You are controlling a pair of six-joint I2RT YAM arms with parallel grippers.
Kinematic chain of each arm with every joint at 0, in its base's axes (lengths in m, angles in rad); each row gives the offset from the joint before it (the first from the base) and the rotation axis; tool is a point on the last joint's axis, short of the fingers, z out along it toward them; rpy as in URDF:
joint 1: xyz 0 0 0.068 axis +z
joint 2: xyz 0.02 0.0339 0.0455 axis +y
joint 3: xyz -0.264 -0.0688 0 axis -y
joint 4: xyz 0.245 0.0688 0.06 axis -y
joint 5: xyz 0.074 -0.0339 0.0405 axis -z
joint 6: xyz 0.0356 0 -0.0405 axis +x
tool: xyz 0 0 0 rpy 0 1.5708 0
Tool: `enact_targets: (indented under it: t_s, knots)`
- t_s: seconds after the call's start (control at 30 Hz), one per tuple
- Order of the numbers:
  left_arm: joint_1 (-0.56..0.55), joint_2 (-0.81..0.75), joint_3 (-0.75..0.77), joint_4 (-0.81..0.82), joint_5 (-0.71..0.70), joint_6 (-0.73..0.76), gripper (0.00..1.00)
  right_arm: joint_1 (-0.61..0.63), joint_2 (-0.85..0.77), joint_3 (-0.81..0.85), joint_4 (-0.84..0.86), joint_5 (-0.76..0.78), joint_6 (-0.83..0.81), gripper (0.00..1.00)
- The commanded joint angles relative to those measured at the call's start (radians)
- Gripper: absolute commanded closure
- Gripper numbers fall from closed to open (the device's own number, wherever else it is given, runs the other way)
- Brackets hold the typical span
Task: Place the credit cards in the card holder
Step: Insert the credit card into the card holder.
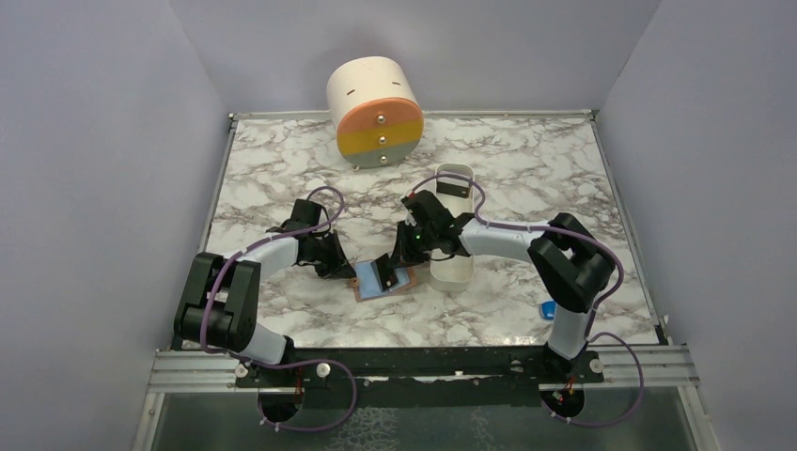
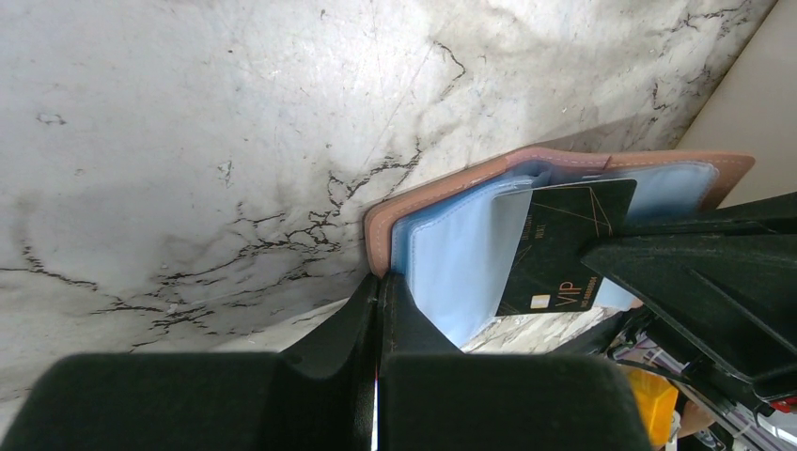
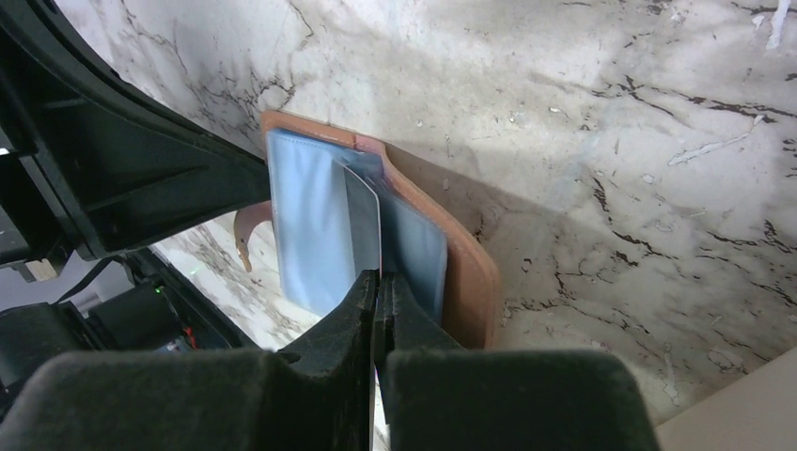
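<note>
Left gripper (image 2: 378, 287), foreground: jaws pressed together, tips against the near edge of the card holder (image 2: 451, 254); whether they nip it cannot be told. Lying open on the marble table (image 1: 282, 160) between the two arms, the card holder shows its light-blue inner face. One black credit card (image 2: 564, 249) rests against that face, pinched at its edge by the right gripper (image 3: 379, 282). Just right lies a white tray (image 1: 452, 268).
</note>
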Motion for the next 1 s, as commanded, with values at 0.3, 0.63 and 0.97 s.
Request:
enact_targets:
  t_s: [0.3,0.63,0.97]
  knots:
    - [-0.02,-0.008,-0.024,0.023,-0.024,-0.001,1.0,0.0,-0.01,-0.053,0.071,-0.017,0.047,0.99]
    - [-0.02,-0.021,-0.03,0.025,-0.025,-0.008,1.0,0.003,-0.03,-0.007,-0.066,0.056,0.004,0.8]
    - [-0.021,-0.014,-0.029,0.028,-0.024,-0.007,1.0,0.025,-0.031,-0.006,-0.085,0.047,-0.013,0.74]
